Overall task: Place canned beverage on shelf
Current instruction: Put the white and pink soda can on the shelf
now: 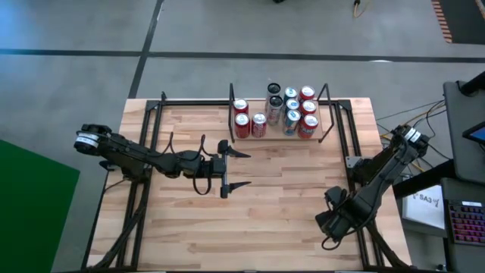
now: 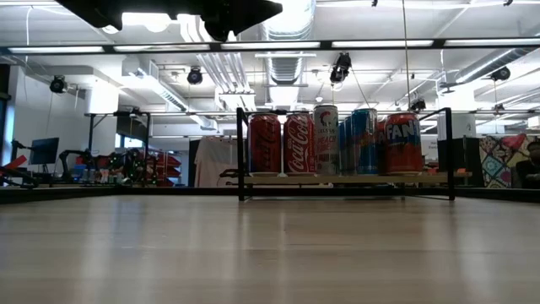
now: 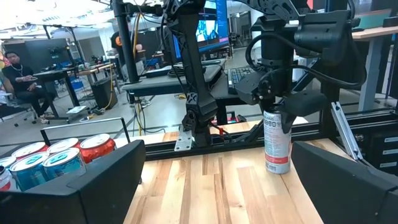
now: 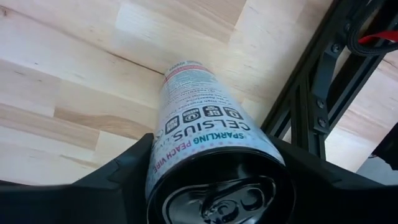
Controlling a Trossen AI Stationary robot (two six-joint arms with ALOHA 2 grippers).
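Looking down: left pincer [image 1: 236,169] spread wide over mid bench [image 1: 288,220], holding nothing; right pincer [image 1: 330,221] low near right edge. Shelf [image 1: 327,121] at far edge, packed w/ cans. Left wrist: white can [image 3: 277,141] upright on bench. Right wrist: right pincer fingers [image 4: 127,169] flanking can top, contact unclear.

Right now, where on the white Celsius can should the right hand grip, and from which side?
Grip the white Celsius can on its upper side wall, coming down from above. It stands upright on the table near the right edge, a slim tall cylinder, so fingers on opposite sides just under the rim suit it. The right hand already straddles the top that way; whether it has clamped yet is unclear.
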